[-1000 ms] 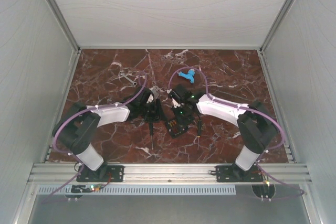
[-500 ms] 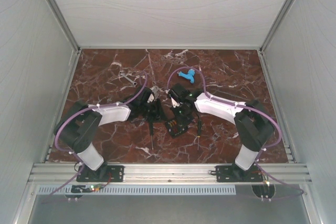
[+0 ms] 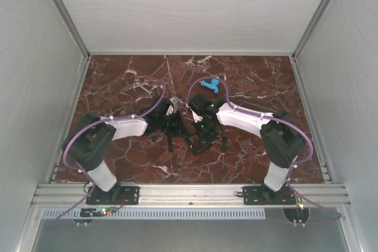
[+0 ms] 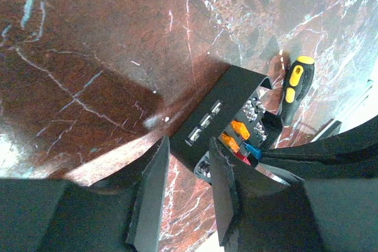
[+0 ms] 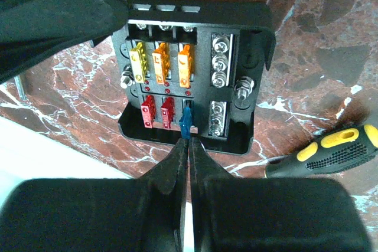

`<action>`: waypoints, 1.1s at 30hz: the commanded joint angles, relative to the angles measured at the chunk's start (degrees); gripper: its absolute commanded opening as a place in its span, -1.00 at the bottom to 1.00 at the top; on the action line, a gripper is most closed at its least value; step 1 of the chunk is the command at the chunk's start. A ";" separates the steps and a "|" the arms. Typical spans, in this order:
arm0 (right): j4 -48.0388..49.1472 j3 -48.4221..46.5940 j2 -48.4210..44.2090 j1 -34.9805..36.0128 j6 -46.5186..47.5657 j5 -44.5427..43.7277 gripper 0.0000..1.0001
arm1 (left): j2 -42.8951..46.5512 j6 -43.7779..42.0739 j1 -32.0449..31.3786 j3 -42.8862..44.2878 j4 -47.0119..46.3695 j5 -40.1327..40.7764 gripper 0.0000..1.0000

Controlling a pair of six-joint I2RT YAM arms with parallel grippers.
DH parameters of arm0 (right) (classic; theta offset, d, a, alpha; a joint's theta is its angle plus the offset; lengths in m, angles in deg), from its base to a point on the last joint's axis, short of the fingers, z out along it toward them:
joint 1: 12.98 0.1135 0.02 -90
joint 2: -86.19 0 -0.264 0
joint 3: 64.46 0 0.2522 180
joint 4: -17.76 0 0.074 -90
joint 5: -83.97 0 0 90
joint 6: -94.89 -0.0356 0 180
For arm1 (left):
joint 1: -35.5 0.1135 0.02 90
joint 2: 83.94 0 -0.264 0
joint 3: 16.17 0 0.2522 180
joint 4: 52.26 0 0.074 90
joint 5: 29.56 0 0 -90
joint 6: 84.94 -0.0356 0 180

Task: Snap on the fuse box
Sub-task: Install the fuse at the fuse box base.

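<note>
The fuse box [image 3: 199,137] is a small black tray lying on the marble between the two arms. In the right wrist view the fuse box [image 5: 195,13] holds yellow, orange and red fuses in rows. My right gripper [image 5: 188,141] is shut on a blue fuse [image 5: 186,121] standing in the lower row beside the red ones. My left gripper [image 4: 189,146] is partly shut, and a corner of the fuse box [image 4: 227,101] lies between its fingertips. From above, the left gripper [image 3: 177,125] and right gripper [image 3: 201,127] meet over the box.
A yellow-and-black screwdriver [image 5: 333,149] lies just right of the box, and a second screwdriver [image 3: 169,146] lies left of it. A blue plastic piece [image 3: 211,85] sits behind the right arm. A small metal tool [image 3: 144,88] lies at the back left. Grey walls enclose the table.
The left gripper's jaws have narrowed around the box corner. The right gripper has closed fully, and its arm has shifted slightly left over the box.
</note>
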 commanded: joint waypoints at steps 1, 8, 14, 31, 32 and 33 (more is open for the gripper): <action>-0.08 0.25 3.49 0.39 0.85 -3.19 -1.00 | -1.75 0.31 0.03 1.29 -0.82 -0.90 -0.34; 0.11 -2.26 5.25 0.40 1.14 -3.46 -1.00 | -1.69 0.68 0.03 0.83 -1.22 -1.45 -0.36; -2.32 -2.46 1.41 0.49 2.73 -4.15 -1.00 | -1.18 0.93 0.12 0.65 -0.87 -1.01 -0.35; 1.85 -3.78 -1.06 2.83 2.45 -4.51 -0.68 | -1.00 1.83 0.70 -0.12 -1.61 -1.80 -0.35; 1.84 -3.74 -0.76 2.94 2.43 -4.48 -0.67 | -0.98 1.83 0.73 -0.18 -1.62 -1.80 -0.35; 1.77 -3.65 -0.32 3.05 2.36 -4.73 -0.68 | -0.98 1.83 0.74 -0.18 -1.62 -1.84 -0.35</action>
